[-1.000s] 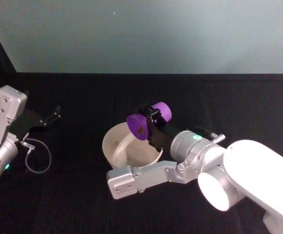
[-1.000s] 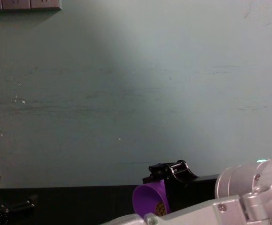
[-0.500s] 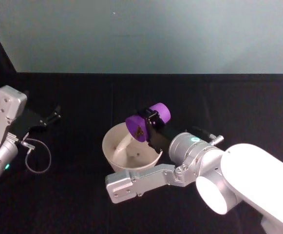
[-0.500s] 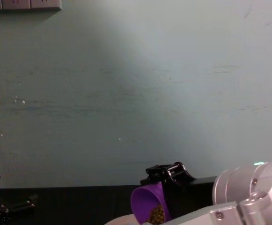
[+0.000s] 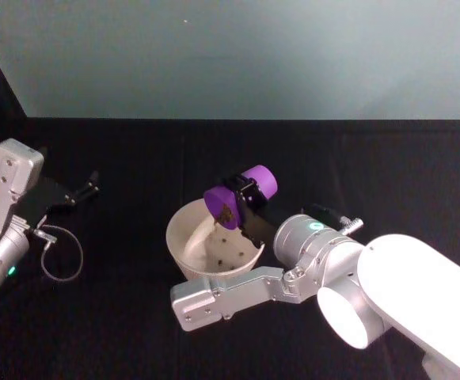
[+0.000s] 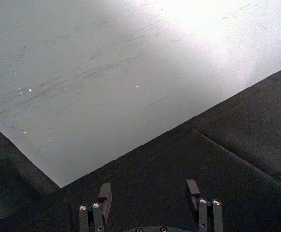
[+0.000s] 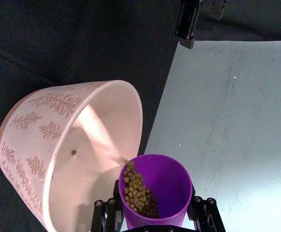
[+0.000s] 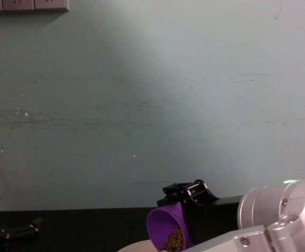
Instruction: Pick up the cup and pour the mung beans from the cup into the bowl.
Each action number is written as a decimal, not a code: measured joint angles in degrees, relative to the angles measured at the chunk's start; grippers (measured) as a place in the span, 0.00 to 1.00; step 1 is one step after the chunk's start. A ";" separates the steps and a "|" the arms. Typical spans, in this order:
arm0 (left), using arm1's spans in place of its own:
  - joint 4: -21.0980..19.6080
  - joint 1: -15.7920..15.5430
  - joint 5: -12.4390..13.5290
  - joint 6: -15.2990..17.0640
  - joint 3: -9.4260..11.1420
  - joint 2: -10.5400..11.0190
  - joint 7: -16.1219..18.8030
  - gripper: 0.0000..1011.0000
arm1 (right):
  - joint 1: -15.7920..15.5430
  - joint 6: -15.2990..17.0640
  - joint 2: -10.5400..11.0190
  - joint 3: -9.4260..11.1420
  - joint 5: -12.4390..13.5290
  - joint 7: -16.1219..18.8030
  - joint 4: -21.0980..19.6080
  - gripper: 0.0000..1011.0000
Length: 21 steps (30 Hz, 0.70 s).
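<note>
The purple cup (image 5: 259, 182) is tipped on its side above the far right part of the bowl (image 5: 176, 231), with my right gripper (image 5: 245, 199) shut on it. In the right wrist view the mung beans (image 7: 138, 192) are piled at the low side of the cup (image 7: 165, 180) and spill over its lip into the pale, leaf-patterned bowl (image 7: 43, 145). A few beans (image 5: 222, 250) lie on the bowl's floor. From the chest view the cup (image 8: 161, 227) shows its mouth, tilted down to the left. My left gripper (image 5: 85, 190) is parked at the far left, open and holding nothing.
A black cloth (image 5: 372, 174) covers the table, and a pale blue-green wall (image 5: 237, 55) stands behind it. A thin looped cable (image 5: 59, 257) hangs by my left arm. My right forearm (image 5: 230, 289) lies across the table in front of the bowl.
The cup has tipped further toward the bowl. Beans have slid to its lip and begun to fall, and a few more now lie inside the bowl. The left arm has not moved.
</note>
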 joint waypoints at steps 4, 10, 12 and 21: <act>0.00 0.00 0.00 0.00 0.00 0.00 0.00 0.99 | -0.27 -0.32 -0.14 0.31 -0.55 0.31 -0.08 0.72; 0.00 0.00 0.00 0.00 0.00 0.00 0.00 0.99 | -0.70 -0.75 -0.43 0.83 -1.02 0.39 -0.10 0.72; 0.00 0.00 0.00 0.00 0.00 0.00 0.00 0.99 | -0.82 -0.92 -0.51 0.99 -1.18 0.42 -0.12 0.72; 0.00 0.00 0.00 0.00 0.00 0.00 0.00 0.99 | -1.09 -1.28 -0.67 1.24 -1.98 0.67 -0.37 0.72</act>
